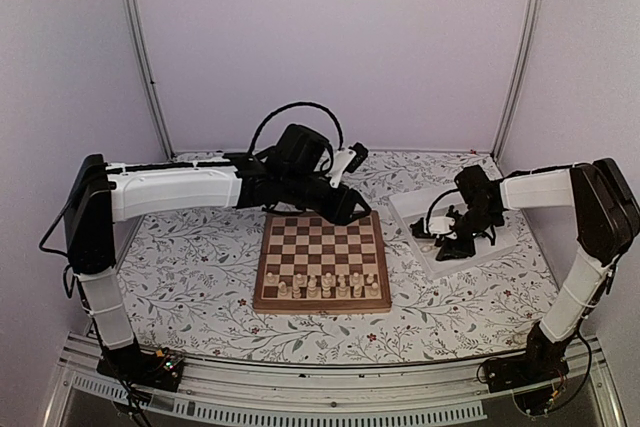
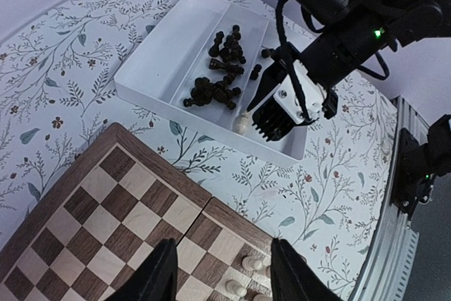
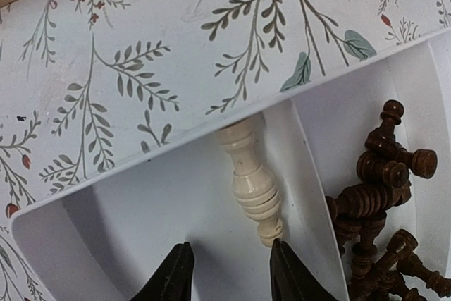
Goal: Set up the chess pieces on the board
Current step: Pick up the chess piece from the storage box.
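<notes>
Chessboard flat on the flower-patterned table, just beyond the arm bases, with pale cream chess pieces upright along its nearest ranks and dark and cream checks behind them. Above the far part of the board, left gripper hanging with jaws apart and nothing between them; below its fingers in the wrist view, a few of the pale men on the checks. Right of the board and about level with its far edge, white partitioned tray, askew on the table. In one compartment, heap of dark brown pieces tumbled on their sides. Across the partition, single cream piece on its side, close along that divider, one end toward the tray wall. Right gripper low over this compartment, released, jaws spread and empty, the lone piece's other end just ahead of the right finger; touching or apart, cannot tell. Beyond everything, plain pale back panel.
</notes>
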